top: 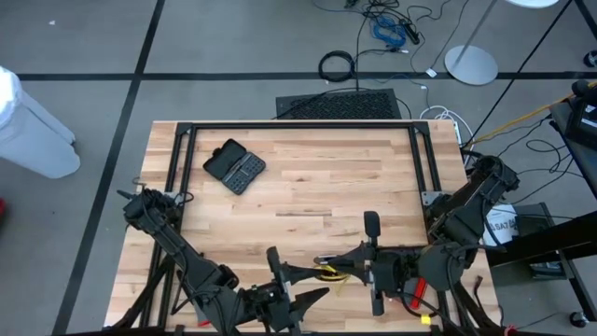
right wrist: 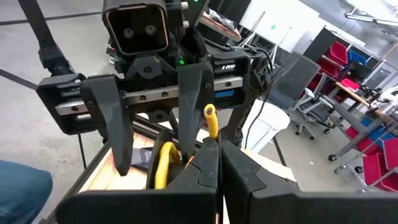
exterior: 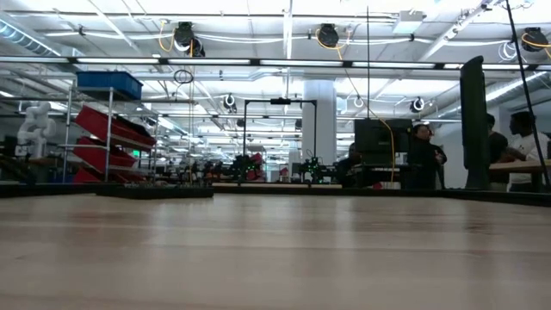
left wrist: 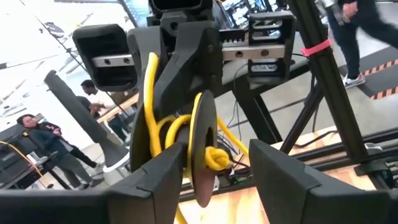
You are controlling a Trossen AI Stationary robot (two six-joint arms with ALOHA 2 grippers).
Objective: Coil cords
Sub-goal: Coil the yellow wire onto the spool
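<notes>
The thin yellow cord (top: 328,272) hangs between both grippers at the lower centre of the frame; the black rectangular case (top: 234,167) lies on the wooden table (top: 308,177), upper left.

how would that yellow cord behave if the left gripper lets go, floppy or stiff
Probably floppy: the yellow cord bends in loose loops between the right gripper, shut on it, and the open left gripper. It looks thin and light, so it would likely sag. The black round part might swing.

grey taped floor (top: 233,47), red shelf bins (exterior: 108,129), ceiling lights
</notes>
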